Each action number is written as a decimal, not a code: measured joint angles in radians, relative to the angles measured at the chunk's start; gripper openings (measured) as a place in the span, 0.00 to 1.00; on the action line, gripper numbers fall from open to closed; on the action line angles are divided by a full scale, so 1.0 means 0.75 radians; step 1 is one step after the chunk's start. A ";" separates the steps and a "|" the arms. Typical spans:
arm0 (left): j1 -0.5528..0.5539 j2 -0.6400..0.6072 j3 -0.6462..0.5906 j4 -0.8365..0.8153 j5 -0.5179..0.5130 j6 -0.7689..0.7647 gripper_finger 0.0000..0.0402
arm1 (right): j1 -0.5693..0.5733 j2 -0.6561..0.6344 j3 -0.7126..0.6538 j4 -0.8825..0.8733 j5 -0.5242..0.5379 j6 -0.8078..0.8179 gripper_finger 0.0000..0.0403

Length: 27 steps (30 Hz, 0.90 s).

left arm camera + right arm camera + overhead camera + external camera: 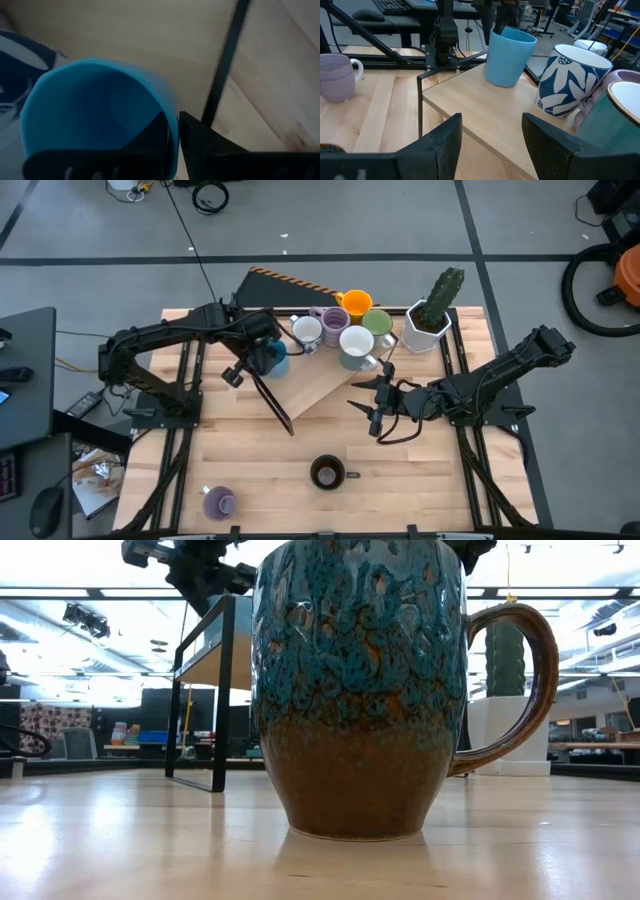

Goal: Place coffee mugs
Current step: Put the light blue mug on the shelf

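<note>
A light blue mug point(272, 358) stands on the left part of a raised wooden shelf point(310, 385), and my left gripper point(262, 356) is shut on its rim. Orange point(357, 304), purple point(332, 319), blue-leaf white point(306, 331), green point(378, 323) and teal point(356, 345) mugs crowd the shelf's far end. A dark brown mug point(327, 472) and a second purple mug point(218, 502) stand on the table near its front edge. My right gripper point(372, 402) hovers open at the shelf's right side, holding nothing. My left gripper pinches the blue mug's rim point(172, 131), one finger point(155, 137) inside the mug and the other point(205, 142) outside the wall. The fingers come from above, pointing steeply down. The mug stands nearly upright with its base point(502, 82) at the shelf's top.
A white angular pot with a green cactus point(432, 315) stands at the far right. The shelf's black frame legs point(272, 402) slant down to the table. The brown mug point(360, 690) fills the low view. Bare tabletop lies between the shelf and the front mugs.
</note>
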 joint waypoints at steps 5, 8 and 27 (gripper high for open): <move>-0.001 0.000 0.000 0.040 0.001 -0.043 0.13 | 0.000 0.000 0.000 0.002 0.000 0.000 0.53; 0.000 0.000 0.000 0.039 0.000 -0.047 0.13 | 0.000 0.000 0.000 0.003 0.000 0.000 0.53; -0.045 0.000 0.001 0.065 -0.074 -0.149 0.34 | 0.000 0.000 0.000 0.001 0.000 0.000 0.53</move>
